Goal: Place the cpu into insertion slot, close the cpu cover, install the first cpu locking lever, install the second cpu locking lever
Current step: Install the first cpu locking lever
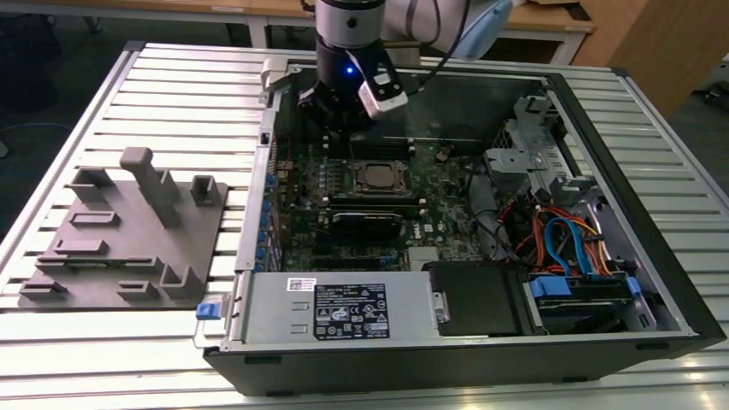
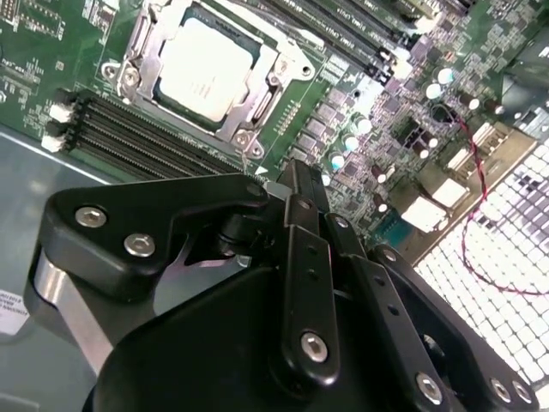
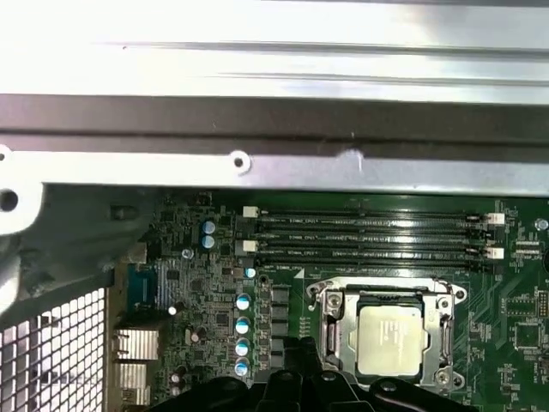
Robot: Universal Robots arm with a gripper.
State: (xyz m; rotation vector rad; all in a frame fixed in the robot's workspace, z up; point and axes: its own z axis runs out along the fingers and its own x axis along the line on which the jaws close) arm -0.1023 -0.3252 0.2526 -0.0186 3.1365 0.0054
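Your gripper [image 2: 296,176] looks clenched, empty, hiding some motherboard [image 2: 360,94]. The cpu [image 2: 206,69] sits framed by the cpu cover [image 2: 268,86]; computer case [image 1: 456,367] on slatted table [image 1: 137,85].

cpu [image 2: 206,69]: silvery-grey square, lies flat, seated in insertion slot [image 2: 129,75], a silver-rimmed socket on the green board [image 2: 34,77]. cpu cover [image 2: 262,99]: thin silver frame, lies flat, its window frames the chip's top.
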